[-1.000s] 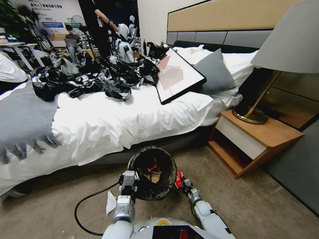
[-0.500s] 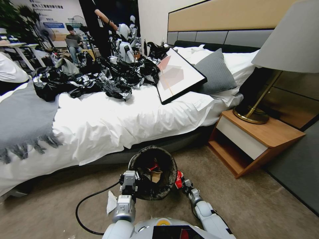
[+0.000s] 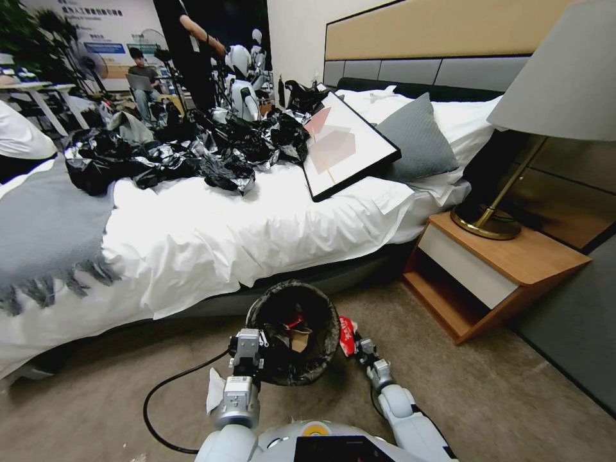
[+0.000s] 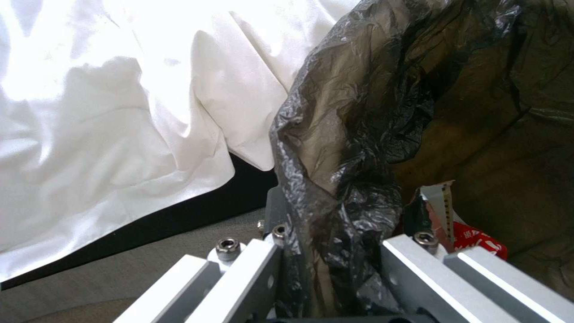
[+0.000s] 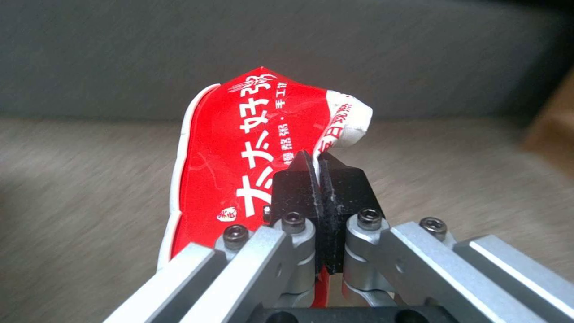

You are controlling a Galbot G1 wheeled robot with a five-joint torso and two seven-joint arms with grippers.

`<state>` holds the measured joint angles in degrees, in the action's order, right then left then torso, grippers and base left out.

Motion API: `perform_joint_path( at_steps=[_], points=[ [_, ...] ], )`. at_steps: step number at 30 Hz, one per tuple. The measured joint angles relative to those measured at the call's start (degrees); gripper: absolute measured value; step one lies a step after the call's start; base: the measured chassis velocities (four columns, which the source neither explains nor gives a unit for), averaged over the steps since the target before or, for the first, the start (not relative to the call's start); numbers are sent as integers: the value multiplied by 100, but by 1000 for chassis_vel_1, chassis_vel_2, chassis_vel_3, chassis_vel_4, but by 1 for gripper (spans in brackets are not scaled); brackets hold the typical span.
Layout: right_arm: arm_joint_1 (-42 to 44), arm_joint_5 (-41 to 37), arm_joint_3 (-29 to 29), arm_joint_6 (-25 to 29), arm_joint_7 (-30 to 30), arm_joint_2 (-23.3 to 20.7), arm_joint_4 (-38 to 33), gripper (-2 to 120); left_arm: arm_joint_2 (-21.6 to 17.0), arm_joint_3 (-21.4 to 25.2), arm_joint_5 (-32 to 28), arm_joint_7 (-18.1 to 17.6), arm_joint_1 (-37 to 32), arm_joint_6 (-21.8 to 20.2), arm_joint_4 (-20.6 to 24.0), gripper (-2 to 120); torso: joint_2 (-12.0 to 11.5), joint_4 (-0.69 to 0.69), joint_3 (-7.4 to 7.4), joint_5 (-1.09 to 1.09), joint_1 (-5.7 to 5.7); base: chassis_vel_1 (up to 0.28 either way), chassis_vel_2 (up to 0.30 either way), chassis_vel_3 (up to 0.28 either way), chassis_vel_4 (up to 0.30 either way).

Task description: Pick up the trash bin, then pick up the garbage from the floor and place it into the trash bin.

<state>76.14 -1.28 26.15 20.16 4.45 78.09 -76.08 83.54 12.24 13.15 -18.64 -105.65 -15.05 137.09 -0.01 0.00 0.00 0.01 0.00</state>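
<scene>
The trash bin (image 3: pixel 321 350), round and lined with a crinkled black bag, hangs above the carpet in front of the bed. My left gripper (image 3: pixel 248 351) is shut on its left rim. In the left wrist view the fingers (image 4: pixel 419 264) clamp the bag-covered rim (image 4: pixel 341 211), and a red pack (image 4: pixel 475 237) lies inside the bin. Just right of the bin's rim, my right gripper (image 3: pixel 360 346) is shut on a piece of garbage, a crumpled red-and-white pack (image 3: pixel 346 332). The right wrist view shows the black pads (image 5: pixel 321 188) pinching that pack (image 5: pixel 239 152). A white paper scrap (image 3: pixel 213 391) lies on the floor beside my left arm.
The bed (image 3: pixel 212 237) with its white sheet stands straight ahead, bearing a heap of black plastic (image 3: pixel 186 151) and a framed picture (image 3: pixel 346 144). A wooden nightstand (image 3: pixel 494 269) with a lamp (image 3: pixel 494 221) is at the right. A black cable (image 3: pixel 163 391) loops over the carpet at the left.
My right gripper has lifted the red-and-white pack slightly beside the bin's rim. The left gripper and the bin have stayed put.
</scene>
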Motion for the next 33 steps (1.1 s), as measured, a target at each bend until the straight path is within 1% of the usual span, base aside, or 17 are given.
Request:
perform_joint_path(
  at_steps=[9, 11, 12, 13, 17, 18, 19, 21, 22, 23, 25, 26, 29, 30, 33],
  points=[
    [99, -106, 521, 108, 4, -61, -551, 0, -1, 28, -16, 3, 1, -4, 9, 0, 0, 0, 0, 0, 0, 0, 0, 0, 0],
    [113, -146, 673, 130, 5, -83, -722, 0, -8, 46, -34, 4, 2, -5, 9, 0, 0, 0, 0, 0, 0, 0, 0, 0, 0],
    [140, -203, 796, 139, 5, -105, -916, 0, -15, 57, -48, 3, 5, -7, 9, 0, 0, 0, 0, 0, 0, 0, 0, 0, 0],
    [140, -203, 796, 139, 5, -105, -916, 0, -15, 57, -48, 3, 5, -7, 9, 0, 0, 0, 0, 0, 0, 0, 0, 0, 0],
    [330, -454, 1000, 170, 20, -156, -1874, 0, -26, 30, -60, 3, 20, -11, -40, 0, 0, 0, 0, -1, 0, 0, 0, 0, 0],
    [330, -454, 1000, 170, 20, -156, -1874, 0, -26, 30, -60, 3, 20, -11, -40, 0, 0, 0, 0, -1, 0, 0, 0, 0, 0],
    [420, -563, 1000, 229, 73, -173, -2247, 0, -31, 15, -60, 4, 25, -11, -63, 0, 0, 1, -1, 0, 0, 0, 0, 0, 0],
    [594, -741, 937, 376, 216, -217, -2861, 0, -39, -10, -60, 4, 33, -11, -96, 0, 0, 1, -1, -3, 0, 0, 0, 0, 0],
    [594, -741, 937, 376, 216, -217, -2861, 0, -39, -10, -60, 4, 33, -11, -96, 0, 0, 1, -1, -3, 0, 0, 0, 0, 0],
    [674, -803, 878, 421, 278, -236, -3120, 0, -41, -21, -60, 3, 36, -11, -106, 0, 0, 0, -1, -1, 0, 0, 0, 0, 0],
    [903, -897, 659, 469, 381, -289, -3847, 0, -52, -52, -56, 4, 43, -11, -137, 0, 0, 0, -1, -2, 0, 0, 0, 0, 0],
    [903, -897, 659, 469, 381, -289, -3847, 0, -52, -52, -56, 4, 43, -11, -137, 0, 0, 0, -1, -2, 0, 0, 0, 0, 0],
    [1165, -814, 304, 423, 421, -335, -4564, 0, -60, -88, -50, 4, 56, -11, -174, 0, 0, 1, -1, -3, 0, 0, 0, 0, 0],
    [1165, -814, 304, 423, 421, -335, -4564, 0, -60, -88, -50, 4, 56, -11, -174, 0, 0, 1, -1, -3, 0, 0, 0, 0, 0],
    [1463, -476, -258, 387, 431, -437, -4862, 0, -60, -117, -42, 5, 67, -11, -202, 0, 0, 0, -1, -1, 0, 0, 0, 0, 0]
  ],
)
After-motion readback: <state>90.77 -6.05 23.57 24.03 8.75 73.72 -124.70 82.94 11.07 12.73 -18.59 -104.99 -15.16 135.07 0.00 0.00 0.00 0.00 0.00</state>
